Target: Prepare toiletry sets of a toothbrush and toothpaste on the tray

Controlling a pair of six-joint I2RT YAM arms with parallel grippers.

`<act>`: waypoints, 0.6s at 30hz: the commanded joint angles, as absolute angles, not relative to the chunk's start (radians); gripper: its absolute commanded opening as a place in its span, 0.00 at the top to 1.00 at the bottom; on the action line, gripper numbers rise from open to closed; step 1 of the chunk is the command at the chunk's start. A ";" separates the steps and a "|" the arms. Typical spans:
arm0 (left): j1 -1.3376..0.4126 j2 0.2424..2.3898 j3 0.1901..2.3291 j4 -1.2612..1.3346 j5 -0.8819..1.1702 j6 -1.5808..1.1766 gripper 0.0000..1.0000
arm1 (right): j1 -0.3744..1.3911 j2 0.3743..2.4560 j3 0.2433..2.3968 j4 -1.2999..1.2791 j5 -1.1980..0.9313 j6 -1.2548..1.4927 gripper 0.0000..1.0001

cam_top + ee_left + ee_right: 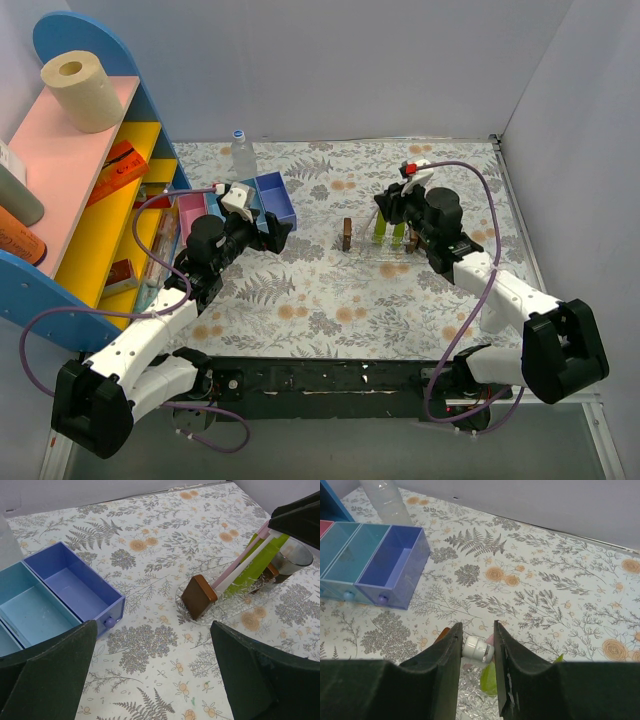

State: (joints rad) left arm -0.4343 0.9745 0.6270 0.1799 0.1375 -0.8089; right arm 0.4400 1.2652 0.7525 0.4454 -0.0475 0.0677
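**Right gripper** [478, 626] – fingers drawn close on a white cap [479, 650], which fills the gap between them. It looks like the cap end of a toothpaste [256, 562] tube, though the wrist view does not show where cap and tube join.
- Just under the fingers: a scrap of yellow-green tube and a glimpse of pink.
- Under the hand, in the left wrist view: the toothpaste leans up from the tray [212, 621] to the right gripper, its low end on the clear plastic.
- Beside it, touching along its length: the toothbrush [239, 561], a pink stick tilted the same way, with a white strip next to it.
- From above, two yellow-green tubes show below the gripper; which one is held cannot be told.
- At the tray end away from this hand: a brown block [199, 596], standing on edge by the toothbrush's low end.
- Further ahead and to the left of the fingers: the blue compartment box [390, 555], and past it a clear bottle [385, 500].

**Left gripper** [152, 630] – fingers spread wide, nothing between them, held above the floral table [150, 545].
- Ahead and to the left of the fingers: the blue compartment box, near.
- Ahead and to the right: the tray and its contents, apart from the fingers.
- To the left of the arm: a coloured shelf unit [95, 160] with a paper roll [80, 92] on top.
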 commanded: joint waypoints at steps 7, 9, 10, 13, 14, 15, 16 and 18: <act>-0.440 0.973 0.641 0.176 0.124 -0.792 0.02 | 0.443 1.241 0.724 0.523 -0.021 0.078 0.99; -0.442 0.974 0.641 0.176 0.124 -0.792 0.02 | 0.443 1.238 0.719 0.525 -0.021 0.075 0.99; -0.440 0.976 0.641 0.176 0.123 -0.792 0.02 | 0.443 1.236 0.719 0.522 -0.021 0.072 0.99; -0.443 0.977 0.641 0.176 0.124 -0.792 0.02 | 0.443 1.233 0.715 0.520 -0.021 0.067 0.99; -0.443 0.977 0.640 0.176 0.123 -0.792 0.02 | 0.443 1.232 0.715 0.520 -0.021 0.067 0.99; -0.443 0.979 0.641 0.176 0.123 -0.792 0.02 | 0.443 1.230 0.713 0.520 -0.025 0.067 0.99; -0.443 0.977 0.641 0.176 0.124 -0.792 0.02 | 0.443 1.230 0.712 0.523 -0.026 0.067 0.99; -0.442 0.977 0.641 0.178 0.124 -0.792 0.02 | 0.443 1.224 0.707 0.525 -0.029 0.066 0.99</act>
State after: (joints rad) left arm -0.4362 0.9802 0.6270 0.1795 0.1375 -0.8074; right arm 0.4400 1.2560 0.7216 0.4808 -0.0330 0.0742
